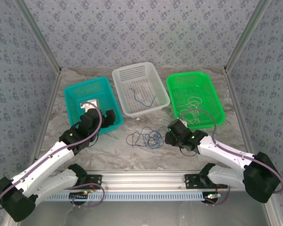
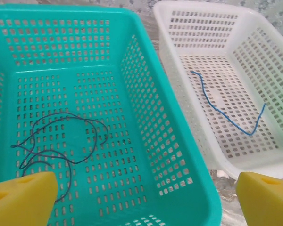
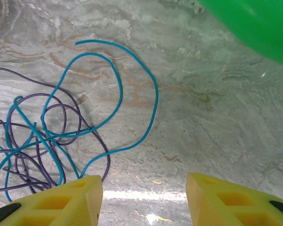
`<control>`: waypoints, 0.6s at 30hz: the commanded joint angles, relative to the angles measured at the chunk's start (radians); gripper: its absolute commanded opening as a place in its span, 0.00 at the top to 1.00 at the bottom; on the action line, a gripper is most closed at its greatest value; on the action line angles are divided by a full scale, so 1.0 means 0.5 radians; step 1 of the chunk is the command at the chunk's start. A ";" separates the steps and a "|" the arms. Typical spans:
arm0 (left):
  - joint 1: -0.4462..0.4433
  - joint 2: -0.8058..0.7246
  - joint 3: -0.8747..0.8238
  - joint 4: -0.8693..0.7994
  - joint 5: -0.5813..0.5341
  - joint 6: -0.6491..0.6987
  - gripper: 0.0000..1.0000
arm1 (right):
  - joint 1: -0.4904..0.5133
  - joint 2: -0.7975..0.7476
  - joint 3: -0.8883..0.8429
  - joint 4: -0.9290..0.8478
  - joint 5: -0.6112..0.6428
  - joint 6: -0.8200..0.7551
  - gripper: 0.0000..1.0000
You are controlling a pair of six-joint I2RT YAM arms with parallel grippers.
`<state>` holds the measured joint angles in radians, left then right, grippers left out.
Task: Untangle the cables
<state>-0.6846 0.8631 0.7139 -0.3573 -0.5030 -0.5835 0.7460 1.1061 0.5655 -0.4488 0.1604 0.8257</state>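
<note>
Left gripper point(image 1: 104, 114) hangs over the near end of the teal perforated plastic basket point(image 1: 87, 84), jaws spread wide and nothing between them. In the left wrist view its yellow fingers point(image 2: 21, 200) sit at the two lower corners. One thin dark cable point(image 2: 61, 141) lies on that basket's floor in loose loops. Just beside it to the right is the white perforated plastic basket point(image 1: 132, 73), with a single thin blue cable point(image 2: 226, 113) lying on its floor in a shallow V. On the marbled grey desk point(image 1: 118, 153), in front of the white basket and between the two grippers, lies the tangle of thin cables point(image 1: 146, 137). The right wrist view shows a blue-teal strand point(image 3: 132, 94) curling out and back through several dark purple loops point(image 3: 37, 155), all flat on the desk. Right gripper point(image 1: 169, 134) is low over the desk, just right of the tangle, jaws spread and holding nothing. Its left yellow finger point(image 3: 61, 200) overlaps the near edge of the tangle in the wrist view; cannot tell whether it touches. Far right stands the green perforated plastic basket point(image 1: 188, 80), with thin whitish cables point(image 1: 193, 106) curled on its floor toward the near end.
</note>
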 commanded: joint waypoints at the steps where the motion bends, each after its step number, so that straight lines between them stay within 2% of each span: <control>1: -0.047 -0.001 0.009 0.090 -0.091 0.084 0.03 | -0.016 0.080 -0.021 0.067 -0.024 0.082 0.48; 6: -0.054 -0.022 -0.003 0.101 -0.058 0.091 0.03 | -0.050 0.292 0.025 0.095 0.007 0.142 0.49; 14: -0.054 -0.075 -0.023 0.095 -0.079 0.105 0.03 | -0.053 0.455 0.089 0.207 0.001 0.188 0.51; 18: -0.055 -0.068 -0.023 0.098 -0.086 0.115 0.02 | -0.050 0.565 0.147 0.149 0.037 0.206 0.53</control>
<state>-0.7036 0.8387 0.7082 -0.3355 -0.5198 -0.5457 0.7166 1.3468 0.6212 -0.3321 0.1814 0.8944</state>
